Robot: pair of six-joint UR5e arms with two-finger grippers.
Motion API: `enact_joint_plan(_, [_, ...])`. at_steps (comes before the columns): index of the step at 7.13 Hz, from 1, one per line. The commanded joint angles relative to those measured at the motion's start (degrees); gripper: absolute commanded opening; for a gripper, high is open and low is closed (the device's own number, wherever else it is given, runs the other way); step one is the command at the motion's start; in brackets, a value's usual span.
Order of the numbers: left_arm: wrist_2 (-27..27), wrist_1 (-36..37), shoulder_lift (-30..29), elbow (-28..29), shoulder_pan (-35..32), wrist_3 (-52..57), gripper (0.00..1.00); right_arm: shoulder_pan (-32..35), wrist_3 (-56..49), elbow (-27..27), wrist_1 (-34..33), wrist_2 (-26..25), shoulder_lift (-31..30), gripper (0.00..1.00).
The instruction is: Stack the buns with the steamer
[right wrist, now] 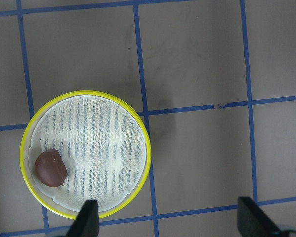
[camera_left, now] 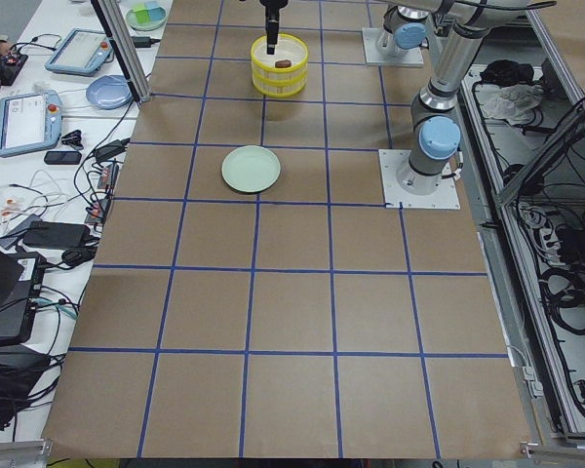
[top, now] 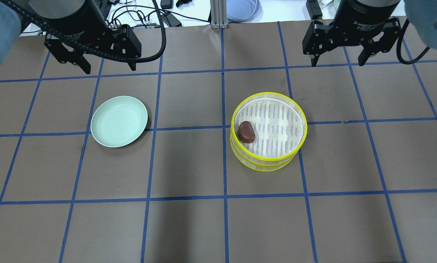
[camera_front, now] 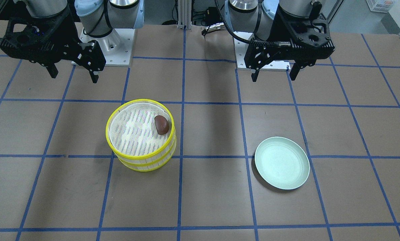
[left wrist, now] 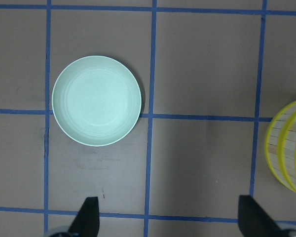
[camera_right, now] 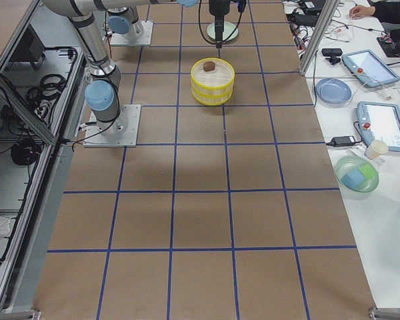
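The steamer (camera_front: 133,132) stands as two stacked yellow-rimmed tiers on the table; it also shows in the overhead view (top: 277,128) and the right wrist view (right wrist: 98,148). The dark reddish-brown bun (camera_front: 161,124) lies on the top tier's mesh near the rim, seen too from overhead (top: 246,132) and from the right wrist (right wrist: 51,168). The cream-yellow bun is hidden. My left gripper (top: 109,68) is open and empty, raised behind the plate. My right gripper (top: 337,63) is open and empty, raised behind the steamer.
An empty pale green plate (top: 119,121) lies to the steamer's left, below the left gripper (left wrist: 170,219). The arms' base plates (camera_front: 102,50) sit at the table's robot side. Side benches hold tablets and bowls (camera_right: 355,175).
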Motion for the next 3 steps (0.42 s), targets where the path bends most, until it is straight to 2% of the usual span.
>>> enact_joint_plan(1, [-0.3,-0.1,-0.2,-0.1,0.8,3.7,1.0,-0.1,0.0,0.0,0.1,0.0,0.0,1.0])
enact_joint_plan(3, [-3.0,-0.4,-0.3,-0.1,1.9,4.6,1.0,-0.1,0.0,0.0,0.1,0.0,0.1,1.0])
